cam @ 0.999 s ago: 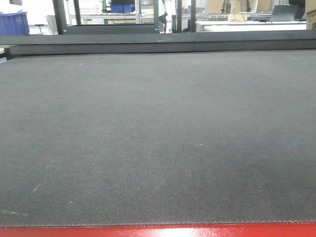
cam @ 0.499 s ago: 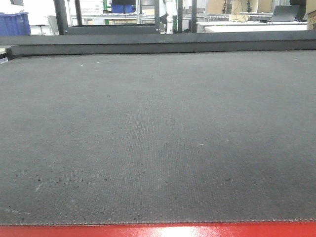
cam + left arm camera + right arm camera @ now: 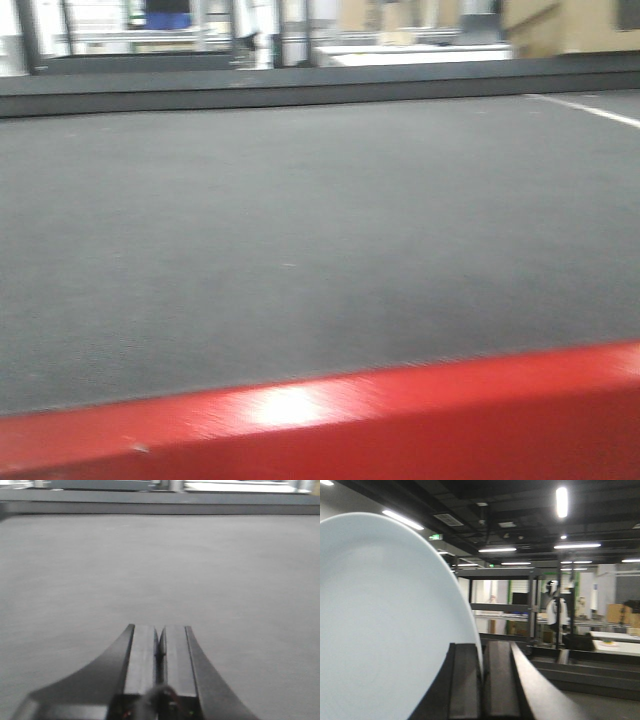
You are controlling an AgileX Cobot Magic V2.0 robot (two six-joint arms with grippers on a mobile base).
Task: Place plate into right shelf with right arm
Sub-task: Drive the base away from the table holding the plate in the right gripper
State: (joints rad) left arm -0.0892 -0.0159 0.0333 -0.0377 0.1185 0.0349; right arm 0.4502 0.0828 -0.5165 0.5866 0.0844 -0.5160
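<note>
Plate (image 3: 385, 620): one, round, plain white with a faint blue tint, smooth and glossy like plastic. It stands on edge and fills the left half of the right wrist view. It is up in the air, with nothing under it in view.

Right gripper (image 3: 481, 647): two flat black fingers (image 3: 465, 680) pinch the plate's rim, one on each face. The gap is only as narrow as the rim.

Left gripper (image 3: 160, 630): two black fingers pressed flat together with nothing between them. It hangs low over the mat (image 3: 160, 565).

The mat is a single dark grey sheet, matte with a fine woven grain, and it covers the whole tabletop. A raised dark lip (image 3: 300, 90) runs along the far side. The near side has a glossy red edge (image 3: 400, 410) that catches a light glare. One white line (image 3: 590, 108) crosses the mat's far right corner. The front view is motion-blurred, so fine detail is lost.

Background, right wrist view:
- dark open ceiling with several tube lights (image 3: 561, 500)
- one grey metal rack frame (image 3: 500, 605)
- one white-and-black humanoid figure

Cardboard boxes (image 3: 570, 25) sit beyond the table in the front view. They are too blurred to count.
</note>
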